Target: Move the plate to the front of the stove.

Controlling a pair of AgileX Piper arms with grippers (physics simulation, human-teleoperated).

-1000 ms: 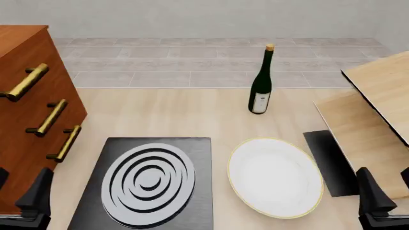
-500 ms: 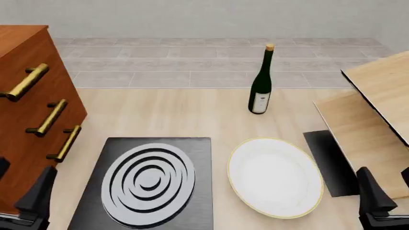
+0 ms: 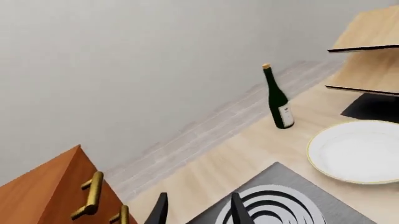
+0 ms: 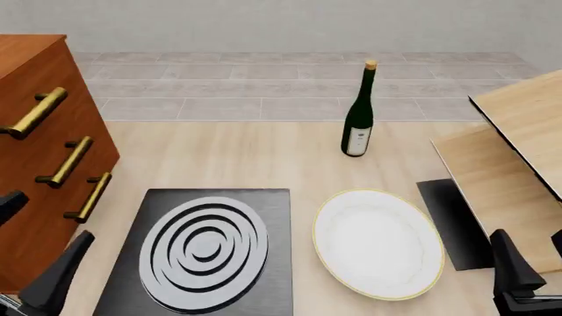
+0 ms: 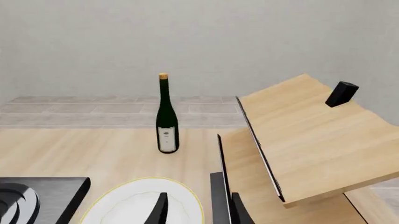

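Observation:
The white plate [image 4: 378,242] with its yellow-gold rim lies flat on the table, right of the stove [image 4: 204,250], a black slab with a ringed silver burner. My left gripper [image 4: 35,247] is open and empty at the near left, beside the stove's left edge. My right gripper [image 4: 534,263] is open and empty at the near right, right of the plate. The left wrist view shows the left gripper [image 3: 198,212] over the stove [image 3: 274,210], with the plate [image 3: 358,151] off to one side. In the right wrist view the right gripper [image 5: 199,211] points over the plate's [image 5: 134,203] right edge.
A dark green wine bottle [image 4: 358,112] stands upright behind the plate. A wooden drawer cabinet [image 4: 39,151] with brass handles fills the left side. A tilted wooden shelf [image 4: 509,158] rises at the right, with a plain black mat [image 4: 452,224] beneath it beside the plate.
The left gripper has turned and shifted a little to the right, its fingers now showing farther apart in the front view. The right gripper, plate and stove have not moved.

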